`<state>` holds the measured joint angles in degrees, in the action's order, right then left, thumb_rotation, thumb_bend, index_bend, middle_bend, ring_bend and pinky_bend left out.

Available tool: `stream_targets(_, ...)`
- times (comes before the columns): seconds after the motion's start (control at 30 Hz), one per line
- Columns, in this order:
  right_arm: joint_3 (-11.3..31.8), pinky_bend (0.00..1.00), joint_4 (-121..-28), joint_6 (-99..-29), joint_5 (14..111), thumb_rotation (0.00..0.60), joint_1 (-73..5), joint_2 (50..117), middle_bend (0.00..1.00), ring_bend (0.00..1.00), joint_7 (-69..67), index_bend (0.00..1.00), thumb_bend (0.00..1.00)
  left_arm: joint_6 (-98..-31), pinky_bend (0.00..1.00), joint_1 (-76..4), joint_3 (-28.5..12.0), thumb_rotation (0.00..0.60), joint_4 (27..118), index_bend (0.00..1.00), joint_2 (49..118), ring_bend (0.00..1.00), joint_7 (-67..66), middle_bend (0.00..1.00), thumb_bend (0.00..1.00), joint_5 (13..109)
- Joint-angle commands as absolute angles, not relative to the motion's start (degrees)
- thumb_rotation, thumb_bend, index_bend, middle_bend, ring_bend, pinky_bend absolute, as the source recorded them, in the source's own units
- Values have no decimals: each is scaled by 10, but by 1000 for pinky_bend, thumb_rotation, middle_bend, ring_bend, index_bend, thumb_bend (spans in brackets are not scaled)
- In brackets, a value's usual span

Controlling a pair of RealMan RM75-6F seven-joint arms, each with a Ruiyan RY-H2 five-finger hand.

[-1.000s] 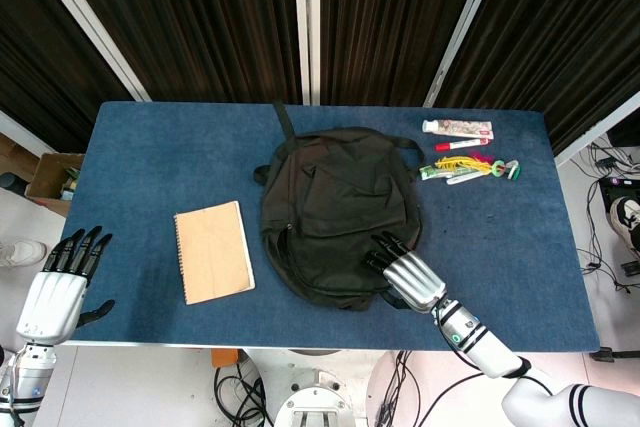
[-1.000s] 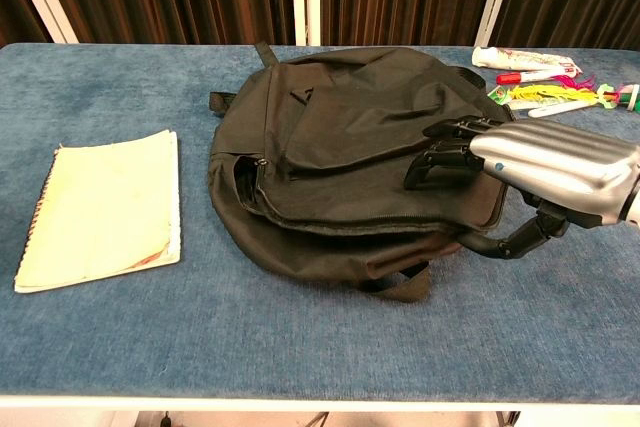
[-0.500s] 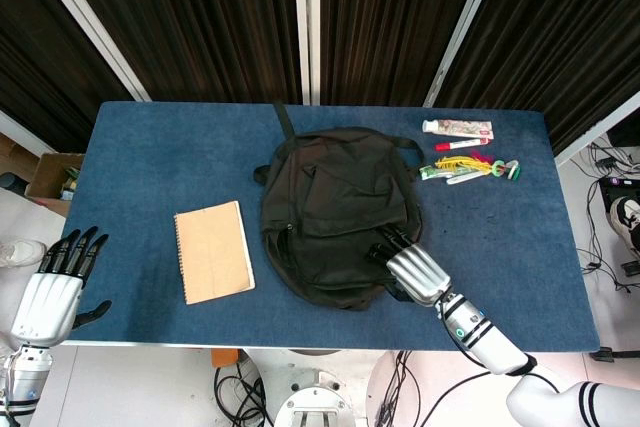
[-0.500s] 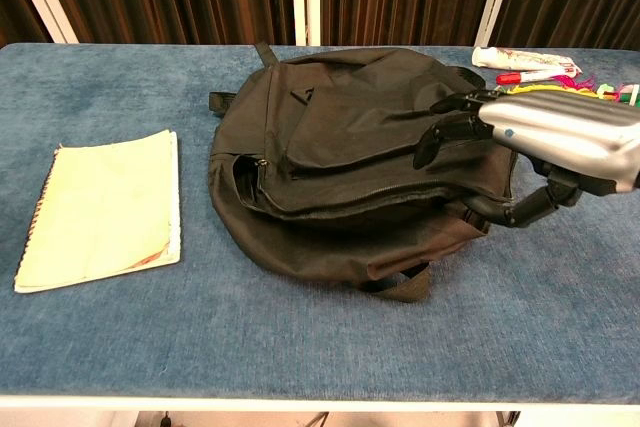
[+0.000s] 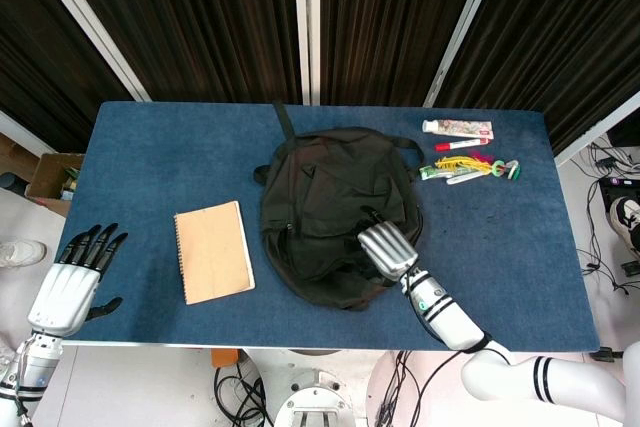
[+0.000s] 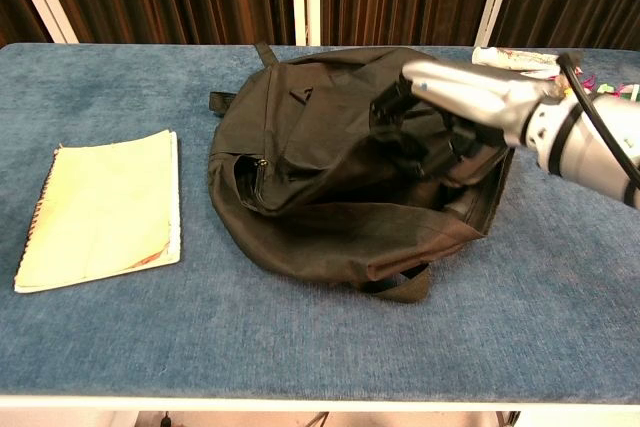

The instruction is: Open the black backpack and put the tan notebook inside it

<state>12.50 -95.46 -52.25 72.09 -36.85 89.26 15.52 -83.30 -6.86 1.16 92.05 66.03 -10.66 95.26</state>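
Observation:
The black backpack lies flat in the middle of the blue table, its zipped mouth partly gaping toward the front. My right hand grips the bag's upper flap at its right front side and holds the cloth raised, so a dark gap shows under it. The tan spiral notebook lies closed on the table just left of the bag. My left hand hovers off the table's front left corner, fingers spread, holding nothing; only the head view shows it.
A toothpaste tube, a red pen and a bundle of colourful small items lie at the back right. A cardboard box stands on the floor at the left. Cables run under the table's front.
My right hand slid left and up over the bag's right side, took hold of the upper flap and lifted it, opening the mouth wider. The left hand drifted slightly.

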Motion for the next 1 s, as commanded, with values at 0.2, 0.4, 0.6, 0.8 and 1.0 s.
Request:
stream_targets(0.2,237,136,-986,-610,526,600,-376,963,560,331,120,784,538,-763,137,-124,13,600,862,128,707,16,-96,37,0,971)
stream_targets(0.4,281,136,-994,-668,454,600,-379,984,562,331,118,789,547,-732,141,-154,6,600,777,145,758,30,-92,59,0,968)
stream_targets(0.6,296,135,-1003,-686,420,600,-391,989,561,331,130,790,547,-721,141,-183,-4,600,665,147,817,30,-73,59,0,967)
stream_targets(0.8,301,131,-1002,-696,405,600,-402,995,562,331,134,788,547,-717,141,-208,2,600,599,142,856,30,-48,59,0,980)
stream_targets(1.0,301,129,-996,-699,397,600,-409,998,561,331,134,788,547,-711,140,-230,12,600,547,132,890,30,-15,59,0,989)
